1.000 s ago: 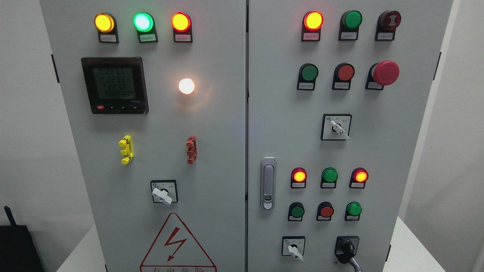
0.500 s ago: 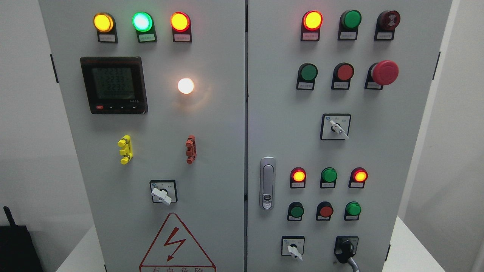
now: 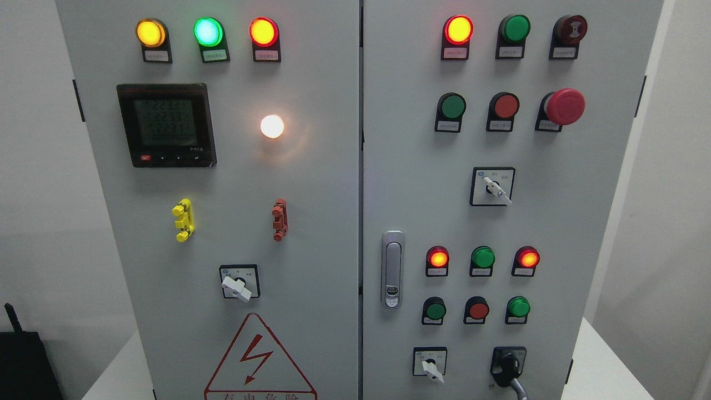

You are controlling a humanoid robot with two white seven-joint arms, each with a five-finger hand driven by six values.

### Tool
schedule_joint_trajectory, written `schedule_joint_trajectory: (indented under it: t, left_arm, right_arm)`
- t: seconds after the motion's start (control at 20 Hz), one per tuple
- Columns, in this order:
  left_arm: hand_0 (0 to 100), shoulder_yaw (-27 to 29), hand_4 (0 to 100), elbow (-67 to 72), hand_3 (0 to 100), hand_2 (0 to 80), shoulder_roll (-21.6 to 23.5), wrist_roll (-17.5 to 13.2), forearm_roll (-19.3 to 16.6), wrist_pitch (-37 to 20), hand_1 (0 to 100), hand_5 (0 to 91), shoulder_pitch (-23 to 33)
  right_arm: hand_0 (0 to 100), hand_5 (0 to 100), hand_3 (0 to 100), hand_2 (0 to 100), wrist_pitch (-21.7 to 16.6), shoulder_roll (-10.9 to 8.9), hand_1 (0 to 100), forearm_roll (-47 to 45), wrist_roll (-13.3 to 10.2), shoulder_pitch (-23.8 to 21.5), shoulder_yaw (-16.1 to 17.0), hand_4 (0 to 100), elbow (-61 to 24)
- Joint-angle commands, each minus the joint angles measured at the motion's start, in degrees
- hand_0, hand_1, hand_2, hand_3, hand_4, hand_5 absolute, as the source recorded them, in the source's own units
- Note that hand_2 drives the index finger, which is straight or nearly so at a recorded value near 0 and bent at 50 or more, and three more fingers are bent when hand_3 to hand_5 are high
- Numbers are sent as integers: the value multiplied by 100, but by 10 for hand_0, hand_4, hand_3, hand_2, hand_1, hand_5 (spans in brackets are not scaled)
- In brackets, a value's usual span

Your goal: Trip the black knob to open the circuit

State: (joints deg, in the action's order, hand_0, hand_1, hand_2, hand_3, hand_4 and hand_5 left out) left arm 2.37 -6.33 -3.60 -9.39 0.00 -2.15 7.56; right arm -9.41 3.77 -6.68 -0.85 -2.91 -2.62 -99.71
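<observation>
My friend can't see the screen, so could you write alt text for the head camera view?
A grey two-door electrical cabinet fills the view, with the black knob at the right door's lower right and no robot hand in sight. Lit lamps, push buttons, a red mushroom button and a digital meter dot the doors.

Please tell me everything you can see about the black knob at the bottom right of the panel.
The black knob sits on a dark square plate low on the right door of the grey cabinet, to the right of a white-handled selector switch. It looks like glossy black plastic, with a handle pointing down and slightly left. A grey cable seems to leave from just below it, towards the lower right. No hand touches it; neither robot hand is in view.
</observation>
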Motion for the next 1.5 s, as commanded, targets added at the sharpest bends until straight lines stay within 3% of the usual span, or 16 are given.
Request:
schedule_joint_trajectory:
  t: [0.0, 1.45]
  left_arm:
    - [120, 0, 0, 0, 0, 0, 0, -1, -132, -5, 389, 0, 0]
    - [120, 0, 0, 0, 0, 0, 0, -1, -132, -14, 389, 0, 0]
  right_arm:
    - [0, 1000, 1000, 0, 0, 1, 0, 0, 41, 10, -11, 1000, -5]
    - [0, 1000, 1000, 0, -35, 1, 0, -17, 50, 18, -90, 1000, -5]
